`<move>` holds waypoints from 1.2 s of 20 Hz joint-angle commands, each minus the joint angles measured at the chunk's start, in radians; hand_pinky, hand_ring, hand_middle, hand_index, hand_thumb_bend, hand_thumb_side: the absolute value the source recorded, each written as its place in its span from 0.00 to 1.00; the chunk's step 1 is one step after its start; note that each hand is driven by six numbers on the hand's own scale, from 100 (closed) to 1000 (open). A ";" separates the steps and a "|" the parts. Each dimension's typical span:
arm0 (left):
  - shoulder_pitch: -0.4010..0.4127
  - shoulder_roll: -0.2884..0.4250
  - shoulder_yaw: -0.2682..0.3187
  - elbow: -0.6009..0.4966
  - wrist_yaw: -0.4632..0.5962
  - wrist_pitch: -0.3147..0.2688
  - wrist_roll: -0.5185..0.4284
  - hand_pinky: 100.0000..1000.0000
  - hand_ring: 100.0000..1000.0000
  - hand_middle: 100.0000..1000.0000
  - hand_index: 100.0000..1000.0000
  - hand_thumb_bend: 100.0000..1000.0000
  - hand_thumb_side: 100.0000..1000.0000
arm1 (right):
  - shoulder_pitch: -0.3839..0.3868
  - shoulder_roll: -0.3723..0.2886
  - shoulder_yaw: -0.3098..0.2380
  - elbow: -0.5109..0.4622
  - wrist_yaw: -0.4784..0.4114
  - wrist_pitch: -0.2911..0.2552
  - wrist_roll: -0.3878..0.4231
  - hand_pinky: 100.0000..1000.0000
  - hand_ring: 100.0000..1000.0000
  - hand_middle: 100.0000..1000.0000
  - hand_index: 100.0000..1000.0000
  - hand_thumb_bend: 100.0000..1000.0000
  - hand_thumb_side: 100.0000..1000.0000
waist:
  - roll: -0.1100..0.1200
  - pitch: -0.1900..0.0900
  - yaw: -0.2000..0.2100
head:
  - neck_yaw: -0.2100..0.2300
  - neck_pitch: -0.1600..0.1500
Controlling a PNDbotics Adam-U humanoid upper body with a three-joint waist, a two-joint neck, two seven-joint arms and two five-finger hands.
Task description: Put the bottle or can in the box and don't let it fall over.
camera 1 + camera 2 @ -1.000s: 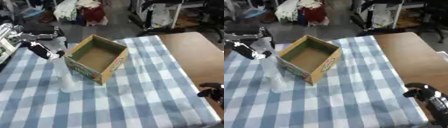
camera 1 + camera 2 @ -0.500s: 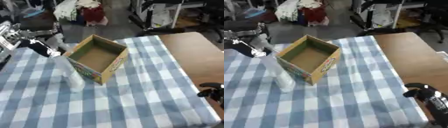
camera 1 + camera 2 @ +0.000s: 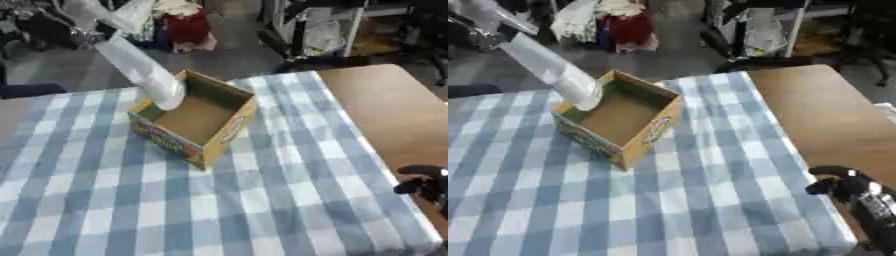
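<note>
Blue-and-white checked cloth covers the desk (image 3: 262, 200), bare all round the box (image 3: 194, 120). A clear bottle (image 3: 140, 75) hangs tilted over the box's far-left rim, base just inside. Above it the left hand (image 3: 83, 20) blurs, grip unreadable. Right hand (image 3: 846, 187) rests curled, well right of the box

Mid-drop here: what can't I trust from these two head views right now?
- Left hand: at the upper left corner in both views, blurred and cut by the edge; its hold on the bottle is unreadable.
- Bottle's lower end: blurred; whether it touches the box floor cannot be told.
- Box print: too blurred to read.
- Right hand: lower right, dark; finger pose unclear.
</note>
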 commanded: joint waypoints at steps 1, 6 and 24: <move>-0.029 -0.042 -0.008 0.063 -0.098 0.000 0.079 0.28 0.06 0.02 0.35 0.00 0.00 | -0.014 -0.018 0.007 -0.010 -0.003 0.003 0.007 0.70 0.64 0.74 0.77 0.00 0.81 | -0.003 -0.014 -0.008 | 0.009 -0.015; -0.020 -0.126 -0.029 0.191 -0.246 -0.060 0.120 0.72 0.54 0.52 0.79 0.00 0.08 | -0.020 -0.012 0.014 -0.010 -0.006 0.008 0.015 0.70 0.64 0.74 0.77 0.00 0.81 | -0.004 -0.011 -0.025 | 0.020 -0.020; 0.024 -0.031 0.082 0.140 0.015 0.013 0.251 0.89 0.87 0.87 0.96 0.00 0.74 | -0.011 -0.015 0.004 -0.003 -0.002 0.010 0.008 0.70 0.64 0.74 0.77 0.00 0.82 | -0.006 -0.009 0.001 | -0.003 -0.020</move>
